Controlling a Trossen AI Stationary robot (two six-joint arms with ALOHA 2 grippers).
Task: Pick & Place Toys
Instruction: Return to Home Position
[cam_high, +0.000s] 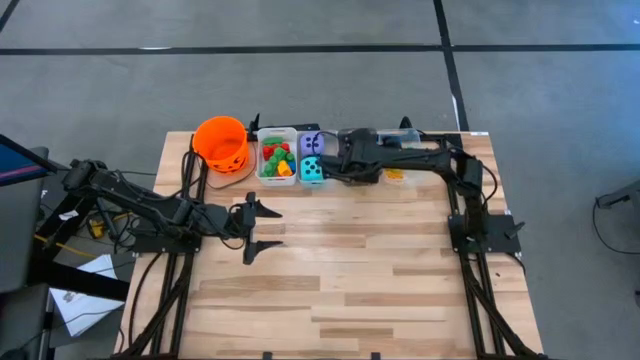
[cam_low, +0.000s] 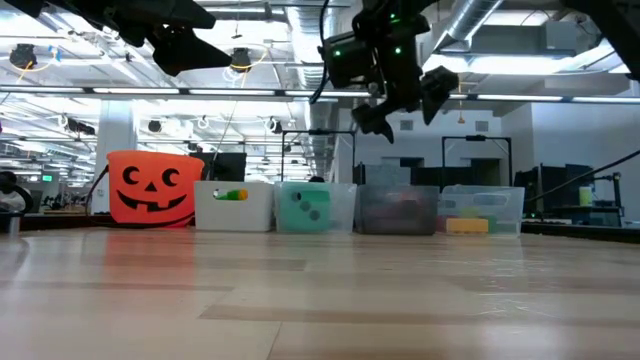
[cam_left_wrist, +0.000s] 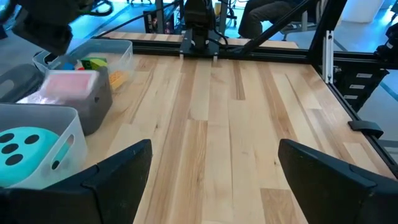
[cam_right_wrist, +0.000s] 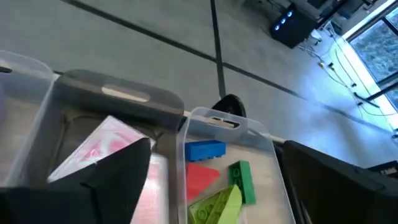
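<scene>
My right end effector (cam_low: 403, 100) hung above the row of bins at the back of the desk (cam_high: 340, 290), fingers spread wide and gripping nothing. Directly below it sat the dark bin (cam_right_wrist: 118, 99) with the pink-backed cards (cam_right_wrist: 112, 155) lying inside. Next to that, on the side toward the right arm's base, the clear bin (cam_right_wrist: 227, 124) held a blue brick (cam_right_wrist: 204, 150), a red brick (cam_right_wrist: 200, 179), a green brick (cam_right_wrist: 241, 180) and a light green piece (cam_right_wrist: 217, 205).

On the other side of the right end effector, another clear bin held the teal die (cam_high: 312, 170) and the purple die (cam_high: 311, 143). Beyond them came the white bin (cam_high: 277, 135) with a heap of red, green and yellow bricks (cam_high: 277, 160), then the orange bucket (cam_high: 220, 143) at the far end of the row.

My left end effector (cam_high: 262, 227) hovered over bare desk, well apart from the bins. Its fingers were wide and empty, and the row of bins lay off to one side of it.
</scene>
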